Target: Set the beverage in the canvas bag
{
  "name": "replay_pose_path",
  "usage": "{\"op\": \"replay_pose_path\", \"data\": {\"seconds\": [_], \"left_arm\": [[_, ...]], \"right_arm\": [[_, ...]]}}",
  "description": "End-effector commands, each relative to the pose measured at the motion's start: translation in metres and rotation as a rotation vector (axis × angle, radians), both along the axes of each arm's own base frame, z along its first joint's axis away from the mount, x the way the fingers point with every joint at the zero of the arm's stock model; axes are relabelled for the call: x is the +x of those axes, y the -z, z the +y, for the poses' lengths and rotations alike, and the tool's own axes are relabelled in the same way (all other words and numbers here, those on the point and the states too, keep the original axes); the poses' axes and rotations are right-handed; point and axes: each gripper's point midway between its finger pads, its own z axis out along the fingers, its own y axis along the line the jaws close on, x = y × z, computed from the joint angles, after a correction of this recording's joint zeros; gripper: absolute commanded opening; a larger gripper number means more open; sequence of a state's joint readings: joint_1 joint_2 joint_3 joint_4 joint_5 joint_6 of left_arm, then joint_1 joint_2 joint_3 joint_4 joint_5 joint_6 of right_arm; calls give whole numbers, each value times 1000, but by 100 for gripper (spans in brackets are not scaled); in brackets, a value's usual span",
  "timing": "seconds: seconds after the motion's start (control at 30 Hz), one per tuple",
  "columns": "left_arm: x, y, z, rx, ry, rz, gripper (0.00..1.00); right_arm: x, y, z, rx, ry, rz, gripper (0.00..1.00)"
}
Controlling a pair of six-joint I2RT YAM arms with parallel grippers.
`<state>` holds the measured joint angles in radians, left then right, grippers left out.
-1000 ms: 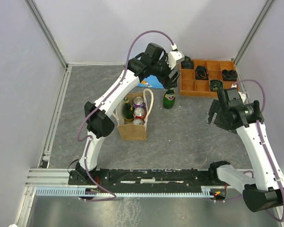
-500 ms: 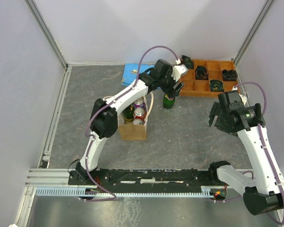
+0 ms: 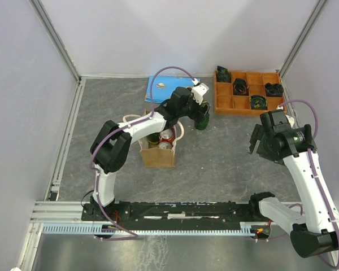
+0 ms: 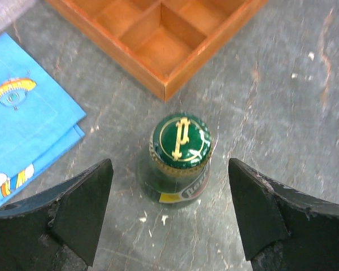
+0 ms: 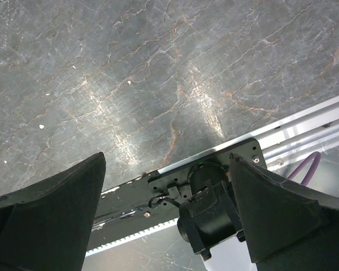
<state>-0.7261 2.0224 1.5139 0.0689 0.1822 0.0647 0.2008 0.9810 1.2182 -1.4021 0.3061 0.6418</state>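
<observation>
The green bottle (image 4: 179, 142) stands upright within the left tool (image 4: 169, 169), spread wide apart (touching neither side).

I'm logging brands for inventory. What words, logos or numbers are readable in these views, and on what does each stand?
Gold monogram, no plain word: cap of the green bottle.
White lettering on the bottle's label: cut off and blurred, unreadable.
Yellow letters, perhaps "UM": edge of the blue booklet, partly cut off, uncertain.
Printing on the cans in the canvas bag: too small to read.
</observation>
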Motion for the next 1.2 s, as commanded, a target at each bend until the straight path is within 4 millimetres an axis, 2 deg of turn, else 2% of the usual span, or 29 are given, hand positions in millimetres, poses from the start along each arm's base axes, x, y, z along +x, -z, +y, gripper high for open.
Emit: {"op": "replay_pose_path", "data": {"seconds": [0.0,0.33,0.67,1.03,1.17], "left_arm": [[11,-75,-14,-246,-40,-136,89],[7,-68,-26,-349,-17,-149,87],[9,-59,-35,-377,-11,-176,70],[15,-44,-36,-370,-30,-180,70],[17,-43,-38,-374,-32,-190,64]], "right_arm": [[-3,-3,-2,-2,14,-1,98],[-4,-6,-3,-5,20,10,98],[-7,-6,-3,-3,28,14,98],[-11,-8,-4,-5,33,16,98],[-12,-10,-5,-7,36,13,98]]}}
